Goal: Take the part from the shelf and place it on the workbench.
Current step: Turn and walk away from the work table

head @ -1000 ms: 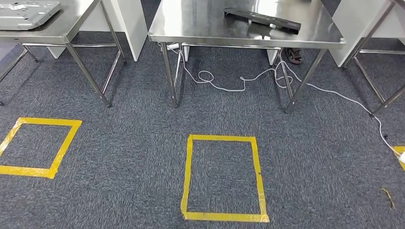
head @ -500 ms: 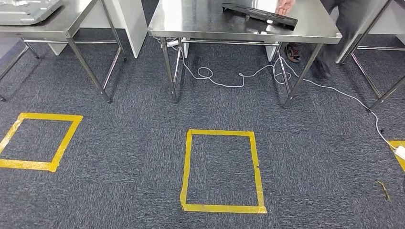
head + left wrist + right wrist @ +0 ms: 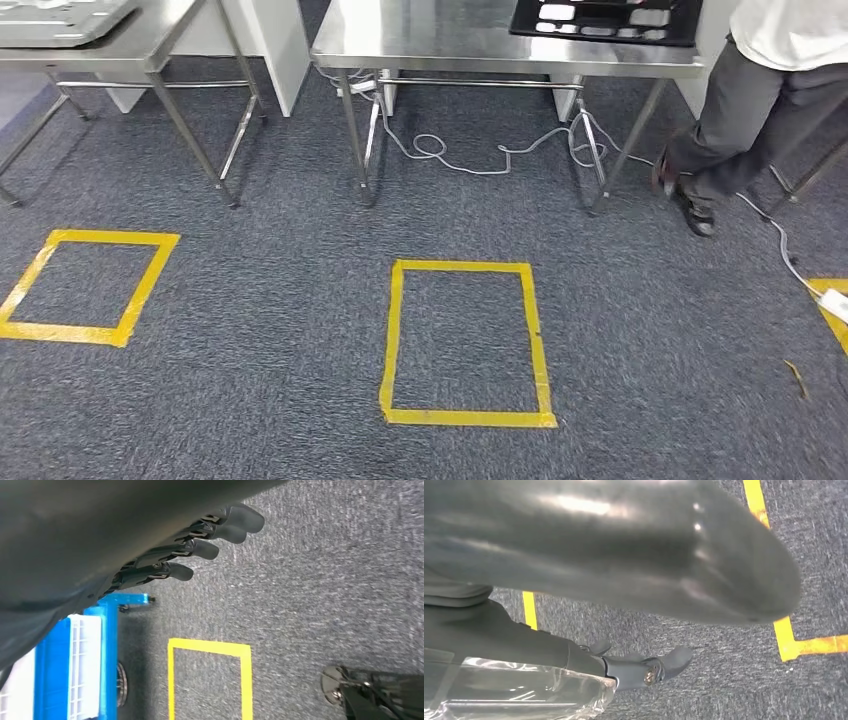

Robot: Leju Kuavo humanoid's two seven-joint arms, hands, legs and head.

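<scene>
Grey carpet carries a yellow tape rectangle before a steel workbench; a black flat perforated part lies at its far right corner. Left hand hangs with fingers extended, empty; right hand unclear.

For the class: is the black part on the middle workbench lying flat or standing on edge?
Lying flat. In the head view the black part rests face-up on the steel workbench, its cut-outs showing from above.

The shiny steel workbench looked smooth and reflective; the flat black part looked matt; the grey-blue carpet floor was rough, marked with glossy yellow tape.
</scene>
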